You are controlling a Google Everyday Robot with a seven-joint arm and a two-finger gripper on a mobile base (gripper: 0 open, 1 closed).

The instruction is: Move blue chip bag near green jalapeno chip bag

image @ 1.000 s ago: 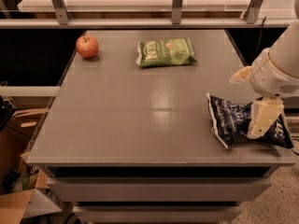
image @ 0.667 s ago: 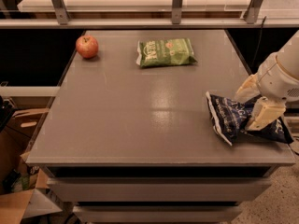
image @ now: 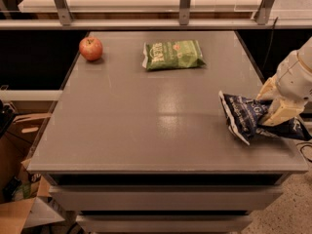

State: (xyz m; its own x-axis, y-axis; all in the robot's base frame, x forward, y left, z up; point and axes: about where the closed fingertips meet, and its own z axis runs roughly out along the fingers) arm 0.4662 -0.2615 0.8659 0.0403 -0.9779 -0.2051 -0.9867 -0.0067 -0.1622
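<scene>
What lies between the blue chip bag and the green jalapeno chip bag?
Only bare table, per the camera view. The end effector is at the blue chip bag; the green jalapeno chip bag lies farther back.

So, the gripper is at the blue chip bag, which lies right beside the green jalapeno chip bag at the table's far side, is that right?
Not quite. The camera view shows the gripper at the blue chip bag, but the bag lies at the table's near right edge, well apart from the green jalapeno chip bag at the far side.
</scene>
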